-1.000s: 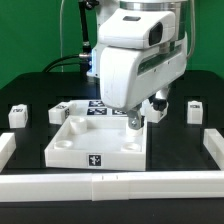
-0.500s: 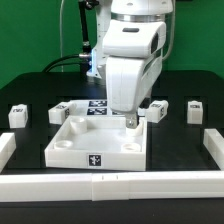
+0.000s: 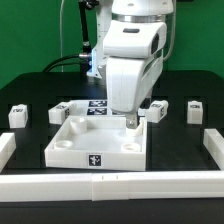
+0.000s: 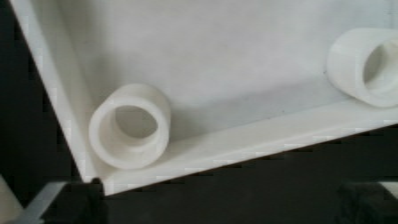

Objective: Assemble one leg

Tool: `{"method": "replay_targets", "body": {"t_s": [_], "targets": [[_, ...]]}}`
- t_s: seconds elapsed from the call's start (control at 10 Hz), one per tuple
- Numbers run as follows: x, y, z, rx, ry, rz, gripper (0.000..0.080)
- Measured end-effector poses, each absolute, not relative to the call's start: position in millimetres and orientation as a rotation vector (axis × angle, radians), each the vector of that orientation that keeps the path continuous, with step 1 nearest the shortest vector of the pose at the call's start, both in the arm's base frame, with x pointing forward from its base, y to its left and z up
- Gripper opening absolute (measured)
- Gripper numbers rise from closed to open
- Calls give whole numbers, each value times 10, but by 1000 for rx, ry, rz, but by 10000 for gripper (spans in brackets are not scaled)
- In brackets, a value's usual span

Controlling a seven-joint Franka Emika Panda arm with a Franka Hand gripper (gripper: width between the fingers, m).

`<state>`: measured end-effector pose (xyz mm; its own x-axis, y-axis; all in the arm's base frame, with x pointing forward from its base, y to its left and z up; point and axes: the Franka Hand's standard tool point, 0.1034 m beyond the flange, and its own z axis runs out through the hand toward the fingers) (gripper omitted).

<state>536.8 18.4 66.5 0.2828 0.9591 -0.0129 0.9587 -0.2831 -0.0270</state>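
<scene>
Several small white legs with black-and-white tags stand on the black table: two at the exterior view's left and two at its right. My gripper hangs low over the far right corner of the large white tray, apart from every leg. In the wrist view the tray's corner fills the picture with one round socket close by and a second further off. My gripper looks open with nothing between the dark fingertips.
Long white border rails lie along the front, the left and the right. The marker board lies behind the tray. My arm's body hides the table behind the tray's right side.
Between one second and half a second ago the arm swung toward the exterior view's left and straightened over the tray's corner. Since then nothing has moved.
</scene>
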Motion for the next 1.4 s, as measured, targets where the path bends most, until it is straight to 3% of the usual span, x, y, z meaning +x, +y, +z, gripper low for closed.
{"method": "replay_targets", "body": {"t_s": [0.4,0.9,1.2,1.4], "targets": [[4549,-105,395,-2452,-1920,42,650],[4500,-139,362,-2453,-1906,55,650],[4552,-406,104,-2319,-2035,57,650],[4518,-441,64,-2332,-2021,51,650]]}}
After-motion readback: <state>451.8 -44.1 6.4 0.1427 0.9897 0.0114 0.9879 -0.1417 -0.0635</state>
